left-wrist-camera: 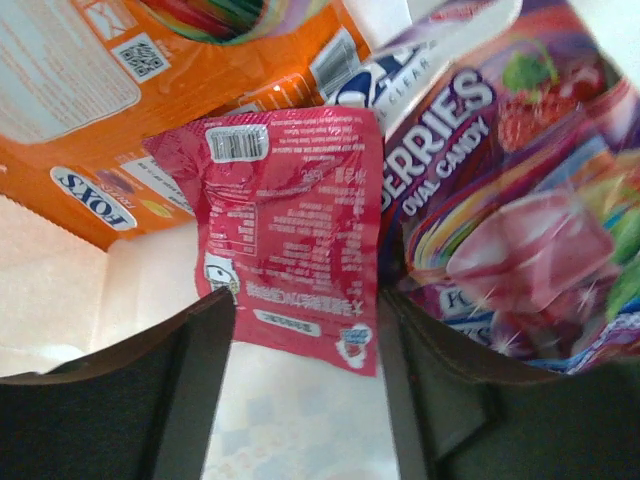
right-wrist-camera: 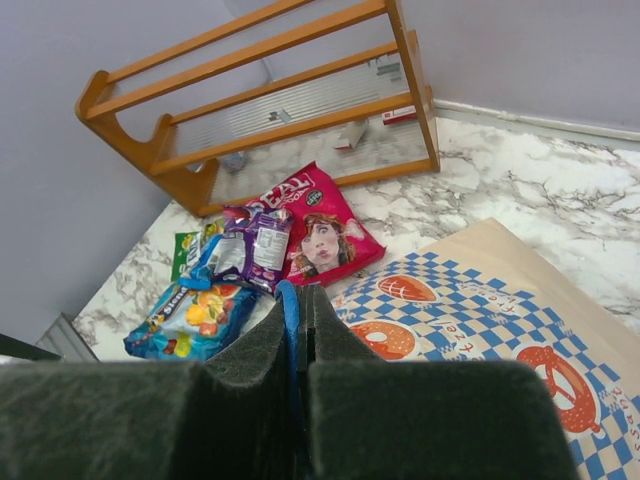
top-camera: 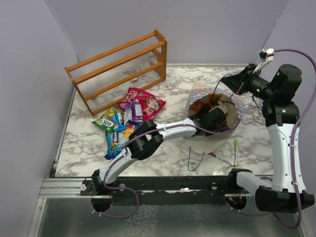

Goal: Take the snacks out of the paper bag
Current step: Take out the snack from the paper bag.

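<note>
The paper bag stands open at the table's middle right. My left gripper reaches down into its mouth. In the left wrist view the left gripper is open, and the lower edge of a red snack packet lies between its fingertips, not pinched. An orange packet and a purple berry-candy packet lie beside it in the bag. My right gripper is shut on the bag's blue cord handle, holding it up at the bag's far rim. Several snacks lie piled on the table left of the bag.
A wooden rack stands at the back left by the wall. A green marker pen and a pink one lie in front of the bag near the table's front edge. A loose blue cord handle hangs off the bag's near side.
</note>
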You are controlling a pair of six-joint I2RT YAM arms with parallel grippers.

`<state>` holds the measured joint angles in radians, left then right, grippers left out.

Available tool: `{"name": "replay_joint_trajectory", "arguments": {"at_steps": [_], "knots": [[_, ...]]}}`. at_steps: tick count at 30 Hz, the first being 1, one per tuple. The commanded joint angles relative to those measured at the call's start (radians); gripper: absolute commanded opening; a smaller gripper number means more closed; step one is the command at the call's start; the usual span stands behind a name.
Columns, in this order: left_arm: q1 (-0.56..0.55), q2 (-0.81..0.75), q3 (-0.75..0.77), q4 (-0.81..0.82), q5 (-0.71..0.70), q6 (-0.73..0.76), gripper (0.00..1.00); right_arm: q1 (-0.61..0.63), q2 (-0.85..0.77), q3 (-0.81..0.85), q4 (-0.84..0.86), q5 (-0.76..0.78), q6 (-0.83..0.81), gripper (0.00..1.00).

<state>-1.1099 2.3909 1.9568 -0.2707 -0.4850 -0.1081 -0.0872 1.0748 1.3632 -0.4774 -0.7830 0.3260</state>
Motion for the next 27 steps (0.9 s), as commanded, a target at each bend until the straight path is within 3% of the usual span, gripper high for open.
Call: {"name": "replay_joint_trajectory", "arguments": {"at_steps": [1, 7, 10, 20, 27], "knots": [[0.005, 0.069, 0.057, 0.012, -0.139, 0.116, 0.53, -0.003, -0.005, 0.036, 0.016, -0.031, 0.008, 0.01], [0.015, 0.042, 0.05, 0.033, -0.168, 0.223, 0.09, -0.003, -0.009, 0.033, 0.016, -0.03, 0.01, 0.01], [0.013, 0.003, 0.031, 0.041, -0.187, 0.249, 0.0, -0.003, -0.009, 0.031, 0.02, -0.031, 0.014, 0.01], [-0.06, -0.239, -0.184, 0.063, -0.192, 0.299, 0.0, -0.003, -0.009, 0.025, 0.018, -0.021, 0.005, 0.01], [-0.123, -0.45, -0.348, 0.009, -0.147, 0.188, 0.0, -0.003, -0.007, 0.026, 0.015, -0.015, 0.0, 0.01]]}}
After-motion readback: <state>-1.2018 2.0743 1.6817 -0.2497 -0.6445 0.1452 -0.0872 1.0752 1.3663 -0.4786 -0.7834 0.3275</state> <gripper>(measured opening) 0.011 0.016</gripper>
